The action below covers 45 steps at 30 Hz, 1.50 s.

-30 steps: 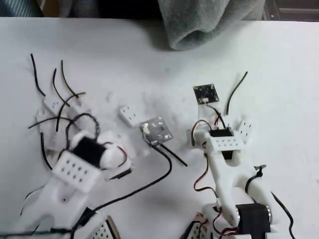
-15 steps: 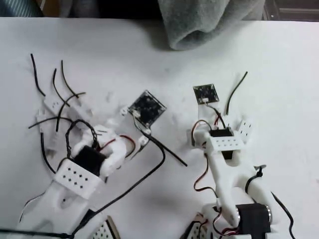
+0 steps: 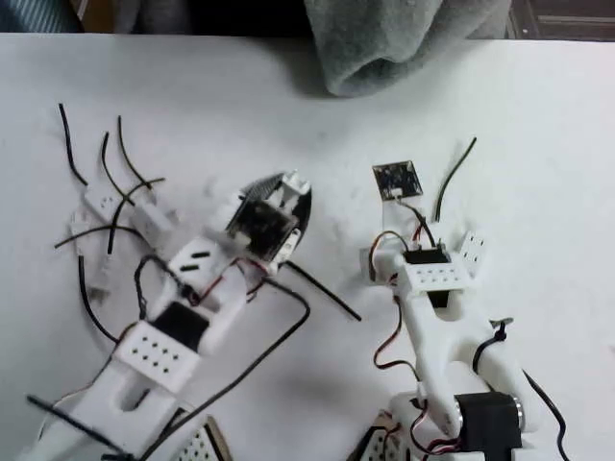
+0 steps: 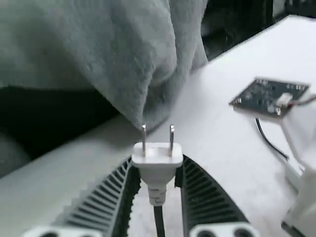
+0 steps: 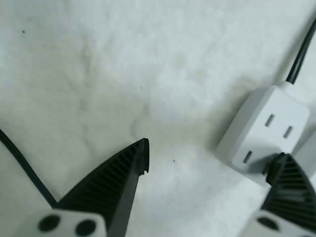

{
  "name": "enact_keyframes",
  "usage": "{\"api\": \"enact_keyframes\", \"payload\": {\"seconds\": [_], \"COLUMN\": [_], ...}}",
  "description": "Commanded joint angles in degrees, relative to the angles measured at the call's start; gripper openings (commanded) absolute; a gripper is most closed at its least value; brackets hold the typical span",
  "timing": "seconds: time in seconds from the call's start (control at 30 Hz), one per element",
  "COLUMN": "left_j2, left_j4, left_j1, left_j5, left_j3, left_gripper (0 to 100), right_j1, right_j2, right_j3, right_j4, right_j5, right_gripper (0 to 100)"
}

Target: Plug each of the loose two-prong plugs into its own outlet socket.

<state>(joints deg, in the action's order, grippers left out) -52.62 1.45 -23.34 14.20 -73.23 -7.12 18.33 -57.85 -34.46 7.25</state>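
Note:
A white two-prong plug (image 4: 157,157) sits between the black fingers of my left gripper (image 4: 157,164), which is shut on its body with the prongs pointing away from the wrist. In the high view that gripper (image 3: 277,202) is raised over the table's middle, its black cord (image 3: 288,336) trailing back. My right gripper (image 5: 212,168) hovers open just above the table. One of its fingertips (image 5: 289,173) is beside a white outlet socket (image 5: 264,131), also seen from above (image 3: 471,247); I cannot tell if they touch.
Several white connectors with black cords (image 3: 104,202) lie tangled at the left. A grey cloth (image 3: 404,48) hangs over the far edge. A black cord (image 5: 19,160) runs by the right gripper's other finger. The table (image 3: 538,134) is bare at the far right.
The left arm has stretched toward the table's middle and lifted, bringing its gripper up over the spot where a small white outlet block lay. The right arm has kept still.

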Motion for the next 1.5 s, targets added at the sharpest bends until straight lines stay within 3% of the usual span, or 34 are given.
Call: {"api": "enact_keyframes", "payload": {"seconds": [0.0, 0.37, 0.5, 0.7, 0.97, 1.27, 1.47], "left_j2": [-7.0, -23.3, -29.8, -34.0, -34.0, -34.0, -34.0], "left_j4": [-13.3, -28.7, -28.8, -20.2, -19.6, -19.5, -18.5], "left_j1": [-0.5, -0.4, -0.3, -0.2, -0.3, -0.4, -0.4], "left_j5": [-0.7, -0.7, -0.8, -0.8, -0.8, -0.8, -0.8], "left_j3": [-3.3, -20.0, -24.1, -24.2, -24.2, -24.2, -24.2], "left_gripper": [2, 2, 2, 2, 2, 2, 2], "right_j1": [0.5, 0.7, 0.7, -1.5, -14.8, -40.1, -41.7], "right_j2": [1.8, 4.8, 11.7, 25.3, 42.9, 55.9, 54.3], "right_j3": [0.6, 6.0, 13.2, 25.7, 35.2, 30.2, 25.3], "right_j4": [0.8, -4.3, -12.8, -21.8, -26.2, -27.4, -23.2], "right_j5": [-0.1, -0.4, -0.4, 0.0, 0.9, 17.1, 19.5], "right_gripper": [37.5, 37.5, 37.5, 35.7, 14.0, 10.8, 7.9]}}
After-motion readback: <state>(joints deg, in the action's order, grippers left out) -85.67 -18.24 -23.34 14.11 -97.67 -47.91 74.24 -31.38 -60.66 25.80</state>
